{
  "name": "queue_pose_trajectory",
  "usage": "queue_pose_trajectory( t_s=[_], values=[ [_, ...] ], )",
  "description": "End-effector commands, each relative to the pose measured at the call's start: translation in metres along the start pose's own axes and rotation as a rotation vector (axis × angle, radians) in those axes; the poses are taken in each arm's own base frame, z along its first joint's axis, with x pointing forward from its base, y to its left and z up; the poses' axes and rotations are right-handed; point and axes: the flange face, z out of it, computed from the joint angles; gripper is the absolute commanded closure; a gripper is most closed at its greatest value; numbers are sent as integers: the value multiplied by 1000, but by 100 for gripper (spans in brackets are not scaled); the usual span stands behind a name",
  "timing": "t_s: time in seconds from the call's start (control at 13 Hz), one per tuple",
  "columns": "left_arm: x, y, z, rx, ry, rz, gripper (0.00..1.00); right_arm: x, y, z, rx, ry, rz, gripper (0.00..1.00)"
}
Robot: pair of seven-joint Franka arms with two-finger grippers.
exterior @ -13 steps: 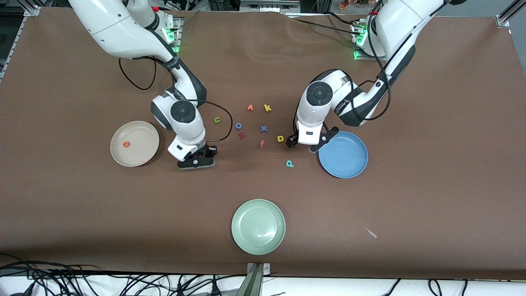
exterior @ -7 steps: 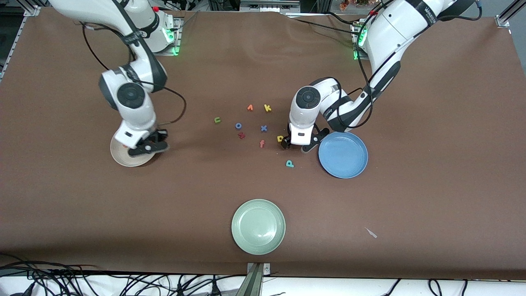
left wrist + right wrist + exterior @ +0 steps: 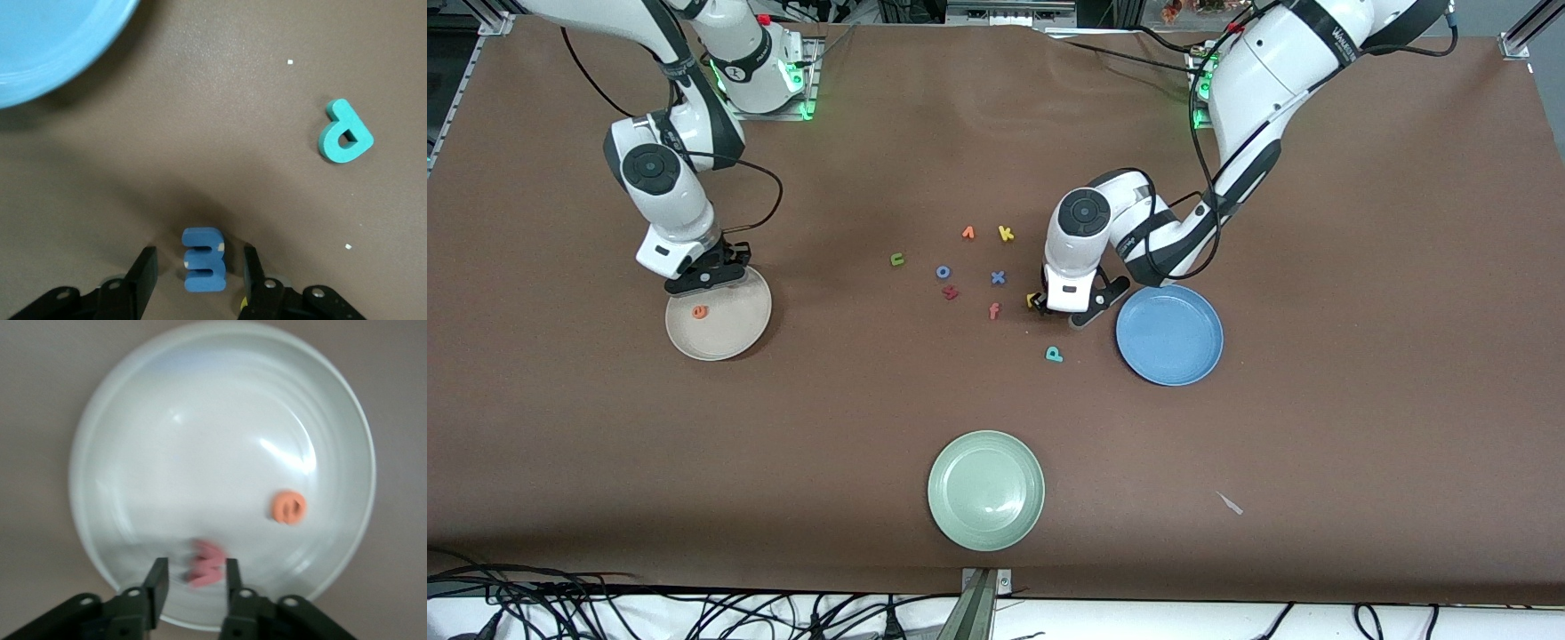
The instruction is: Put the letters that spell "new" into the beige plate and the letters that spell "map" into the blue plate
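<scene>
My right gripper (image 3: 704, 277) (image 3: 193, 583) hangs over the beige plate (image 3: 734, 333) (image 3: 167, 440) near its rim. Its jaws are open. The pinkish-red w (image 3: 208, 565) shows blurred between them, just over the plate. The orange e (image 3: 700, 312) (image 3: 289, 507) lies in that plate. My left gripper (image 3: 1058, 313) (image 3: 197, 270) is down on the table beside the blue plate (image 3: 1169, 334) (image 3: 53, 47), open, with a gap each side of the blue m (image 3: 205, 260). The yellow a (image 3: 1032, 300) peeks out beside it. The teal p (image 3: 1054, 354) (image 3: 343, 132) and green n (image 3: 897, 260) lie loose.
Between the arms lie an orange letter (image 3: 967, 233), a yellow k (image 3: 1006, 234), a blue o (image 3: 943, 272), a blue x (image 3: 998, 277), a dark red letter (image 3: 951, 292) and a red-orange f (image 3: 993, 310). A pale green plate (image 3: 985, 490) sits nearest the front camera.
My right arm swung from the table's middle to the beige plate and its jaws parted from the w. My left gripper shifted toward the letters and its jaws narrowed round the blue m.
</scene>
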Motion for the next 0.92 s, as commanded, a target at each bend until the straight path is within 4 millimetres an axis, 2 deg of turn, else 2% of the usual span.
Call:
queue_pose_trajectory(
  t_s=[0.0, 0.15, 0.23, 0.31, 0.38, 0.61, 0.69, 0.77, 0.84],
  values=[
    [1, 4, 5, 0, 23, 9, 66, 37, -92, -48, 30, 11, 89, 40],
    [3, 4, 5, 1, 26, 12, 87, 48, -115, -62, 37, 9, 158, 33],
    [4, 4, 4, 3, 27, 31, 97, 51, -143, -65, 70, 4, 226, 33],
    [7, 4, 1, 8, 32, 51, 100, 55, -175, -69, 99, 1, 276, 33],
    [16, 4, -6, 23, 43, 60, 100, 53, -194, -68, 114, -9, 331, 33],
    [48, 7, -42, 163, 30, 124, 100, 50, -212, -61, 130, -20, 392, 33],
    [61, 7, -59, 191, 9, 177, 100, 49, -224, -59, 158, -12, 422, 33],
    [71, 0, -70, 226, -14, 237, 100, 45, -238, -57, 174, -12, 420, 33],
    [86, -5, -82, 234, -19, 291, 100, 42, -244, -51, 170, -15, 409, 33]
  ],
)
